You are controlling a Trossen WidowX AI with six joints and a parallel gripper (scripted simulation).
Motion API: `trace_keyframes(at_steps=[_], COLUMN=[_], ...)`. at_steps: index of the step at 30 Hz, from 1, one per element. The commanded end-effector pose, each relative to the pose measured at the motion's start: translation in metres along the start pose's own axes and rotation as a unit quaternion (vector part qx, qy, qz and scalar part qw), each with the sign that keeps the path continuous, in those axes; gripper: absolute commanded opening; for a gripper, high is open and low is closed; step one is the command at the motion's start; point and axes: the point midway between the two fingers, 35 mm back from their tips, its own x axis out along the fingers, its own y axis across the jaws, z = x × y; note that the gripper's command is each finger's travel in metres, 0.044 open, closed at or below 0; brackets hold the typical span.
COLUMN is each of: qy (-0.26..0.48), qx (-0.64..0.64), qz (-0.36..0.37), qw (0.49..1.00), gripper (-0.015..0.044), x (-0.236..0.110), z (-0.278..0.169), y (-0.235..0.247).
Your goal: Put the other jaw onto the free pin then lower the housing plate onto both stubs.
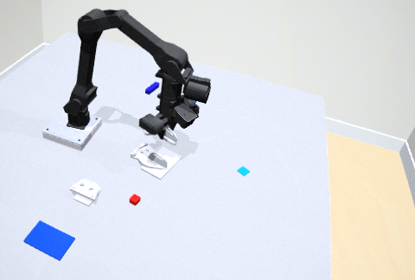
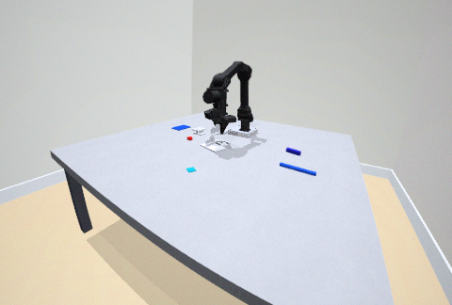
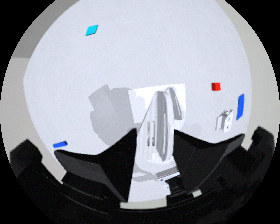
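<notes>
My gripper [image 1: 163, 134] [image 3: 151, 131] points down and is shut on the free white jaw [image 1: 171, 137] [image 3: 154, 125]. The held jaw hangs above the table, beside and partly over the white base plate [image 1: 160, 174] [image 2: 210, 146] [image 3: 136, 102]. The other white jaw [image 1: 149, 161] [image 3: 176, 105] lies on the base plate; in the wrist view the held jaw partly hides it. The free pin and the gear teeth cannot be made out clearly. The white housing plate [image 1: 86, 187] [image 2: 198, 131] [image 3: 225, 121], with two holes, rests apart on a small white support.
A red cube [image 1: 135, 200] [image 2: 189, 138] [image 3: 215, 86] lies between the base and a blue rectangle [image 1: 49, 240] [image 2: 181, 127]. A cyan square [image 1: 243, 171] [image 2: 190, 169] [image 3: 92, 30] lies beyond the base. A dark blue block [image 2: 293, 151] and a long blue bar [image 2: 298, 168] lie on the arm's other side.
</notes>
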Motion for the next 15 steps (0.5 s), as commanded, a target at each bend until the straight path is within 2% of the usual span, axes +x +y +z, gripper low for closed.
trace_keyframes(at_steps=[1, 15], qy=[0.001, 0.001], qx=[-0.003, -0.002], qz=[-0.002, -0.002], qw=[1.000, 1.000], gripper=[0.0134, 0.0134], x=[0.0002, 0.0042], z=[-0.0004, 0.0002], y=[-0.0006, -0.0010])
